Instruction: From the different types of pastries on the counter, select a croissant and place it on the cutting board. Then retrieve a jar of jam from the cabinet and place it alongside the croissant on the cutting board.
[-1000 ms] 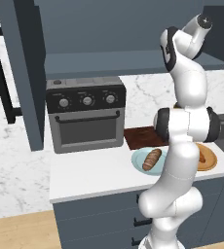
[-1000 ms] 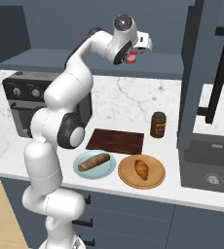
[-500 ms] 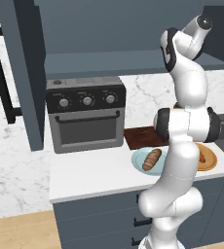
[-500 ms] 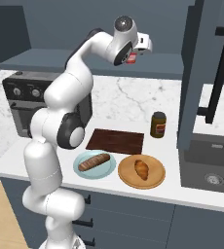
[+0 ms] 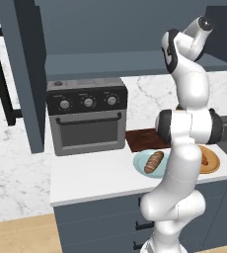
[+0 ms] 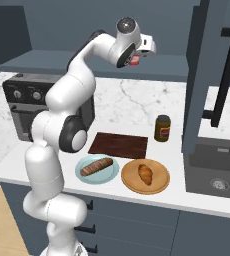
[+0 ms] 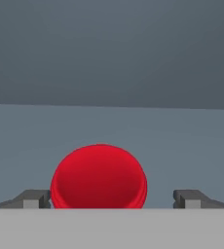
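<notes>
Left base view: I see the arm reaching high toward the slate-blue cabinet (image 5: pixel 125 29). On the table (image 5: pixel 95 173) sit the toaster oven (image 5: pixel 88 121), the cutting board (image 5: pixel 142 139), the loaf (image 5: pixel 154 161) on its pale blue plate (image 5: pixel 141 163), and the tan plate (image 5: pixel 210 159), mostly hidden behind the arm.

Right base view: fingers (image 6: pixel 135 61) are up at the cabinet shelf (image 6: pixel 87 67), with a bit of red, the jar of jam (image 6: pixel 134 60), at the tips. Croissant (image 6: pixel 146 173) is on the tan plate, just right of the loaf's plate. Cutting board is bare, behind both plates. A dark jar (image 6: pixel 162 128) stands right of the board.

Hand view: fingers spread wide, one tip either side of the jam jar's red round face. Left tip looks just beside it, right tip well apart. Not gripping it as far as I can tell.
</notes>
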